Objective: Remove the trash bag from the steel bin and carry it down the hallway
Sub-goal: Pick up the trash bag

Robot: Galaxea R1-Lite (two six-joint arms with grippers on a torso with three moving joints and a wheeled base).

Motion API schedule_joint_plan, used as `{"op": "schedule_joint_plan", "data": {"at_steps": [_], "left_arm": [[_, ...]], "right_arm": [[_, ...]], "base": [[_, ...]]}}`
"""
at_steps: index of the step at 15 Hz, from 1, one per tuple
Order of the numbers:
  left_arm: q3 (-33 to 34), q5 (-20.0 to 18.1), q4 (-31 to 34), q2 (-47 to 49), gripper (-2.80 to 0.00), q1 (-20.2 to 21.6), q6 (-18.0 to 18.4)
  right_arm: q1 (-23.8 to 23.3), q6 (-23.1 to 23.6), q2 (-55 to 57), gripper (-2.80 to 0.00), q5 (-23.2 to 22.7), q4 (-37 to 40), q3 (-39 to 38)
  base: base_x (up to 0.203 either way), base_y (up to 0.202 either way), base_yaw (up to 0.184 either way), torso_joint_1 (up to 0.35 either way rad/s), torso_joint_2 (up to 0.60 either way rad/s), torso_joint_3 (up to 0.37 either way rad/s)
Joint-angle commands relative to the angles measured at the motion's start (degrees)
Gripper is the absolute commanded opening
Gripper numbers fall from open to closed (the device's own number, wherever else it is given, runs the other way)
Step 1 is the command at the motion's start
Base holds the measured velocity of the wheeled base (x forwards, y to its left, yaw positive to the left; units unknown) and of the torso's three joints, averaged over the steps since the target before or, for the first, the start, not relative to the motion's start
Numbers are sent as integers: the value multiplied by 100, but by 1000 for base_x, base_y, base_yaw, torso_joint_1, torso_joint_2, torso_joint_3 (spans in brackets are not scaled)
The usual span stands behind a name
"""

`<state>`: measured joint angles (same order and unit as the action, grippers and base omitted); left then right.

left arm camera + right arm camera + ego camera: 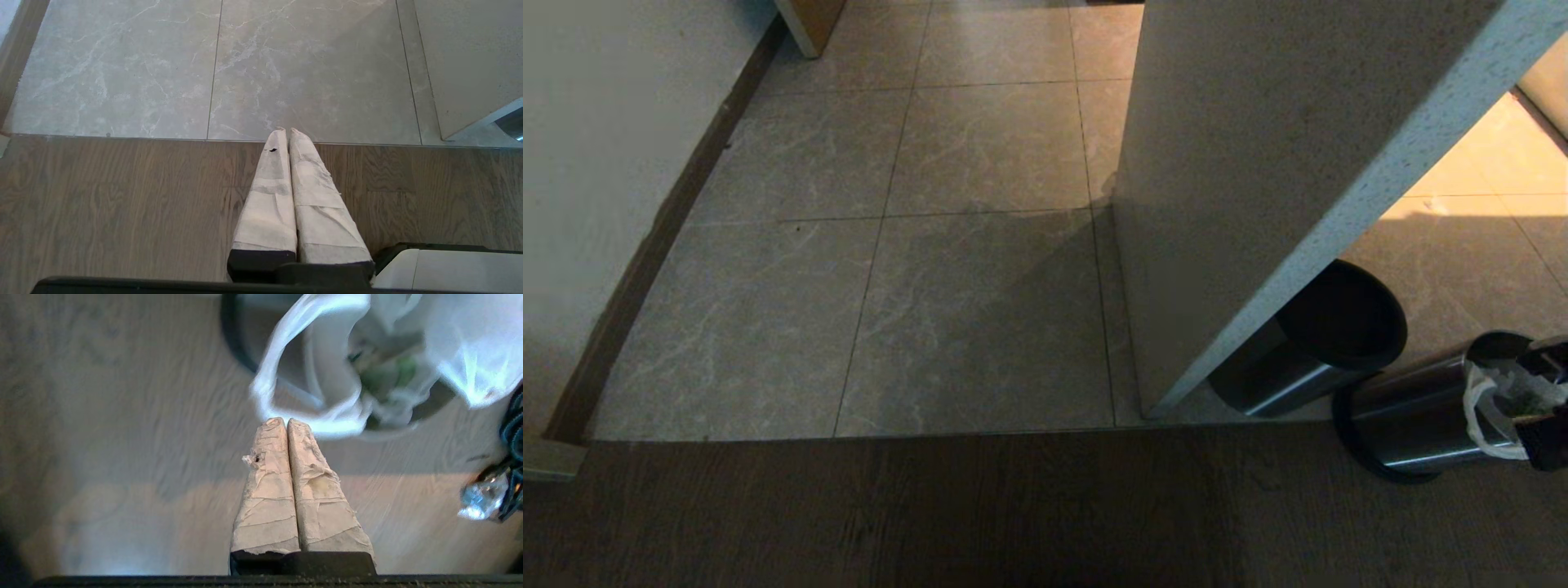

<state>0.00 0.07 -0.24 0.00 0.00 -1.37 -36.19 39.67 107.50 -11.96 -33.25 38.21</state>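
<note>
Polished steel catches the light at the lower right of the head view, where the steel bin (1417,416) stands on dark wood-grain flooring (931,514), just beside a second steel bin (1307,351) with a wide black rim that sits half tucked under a pale speckled slab (1258,163). The trash bag (1499,404) is in the first bin, its thin white plastic spilling over the rim with one loop handle hanging down the outside of the wall. A dark part of the right arm (1547,408) shows at the frame's edge, right against the bag's mouth.

In the right wrist view the right tool (287,421) has its two tape-wrapped fingers (269,490) pressed together, holding nothing, the tips just short of the bag's loop handle (286,375) (whether they brush the plastic I cannot tell, as the bag is blurred). Green print shows through the white film (392,371) inside the bin's mouth.

The left tool (287,130) hangs parked above the wood floor, its taped fingers (269,196) likewise closed flat against each other and empty, the tips over the seam where the wood meets the tiles.

Beyond that seam lies the hallway (947,245), with large grey-beige marble-look tiles, a white wall (596,163) and a dark baseboard (662,237) along the robot's left.
</note>
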Motion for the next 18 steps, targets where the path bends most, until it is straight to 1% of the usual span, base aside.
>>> {"op": "schedule_joint_plan", "data": {"at_steps": [1,2,5,7,13,14,17,18], "left_arm": [[9,1,5,0,-280,0,-3],[0,1,-2,-9,-280,0,-3],[0,1,-2,0,-280,0,-3],[0,1,-2,0,-280,0,-3],[1,1,-2,0,-280,0,-3],[1,1,-2,0,-280,0,-3],[9,1,-2,0,-280,0,-3],[0,1,-2,0,-280,0,-3]], "right_arm": [[56,41,755,-280,-15,-268,351],[67,65,841,0,-24,-256,431],[91,95,911,0,-40,-180,459],[120,410,945,0,-55,43,510],[245,386,1415,0,-77,70,760],[251,337,1515,0,-95,77,838],[349,-215,1834,0,-340,84,1096],[373,-271,1868,0,-351,90,1125]], "base": [[0,0,0,0,0,0],[0,0,0,0,0,0],[0,0,0,0,0,0],[0,0,0,0,0,0],[0,0,0,0,0,0],[0,0,0,0,0,0],[0,0,0,0,0,0],[0,0,0,0,0,0]]}}
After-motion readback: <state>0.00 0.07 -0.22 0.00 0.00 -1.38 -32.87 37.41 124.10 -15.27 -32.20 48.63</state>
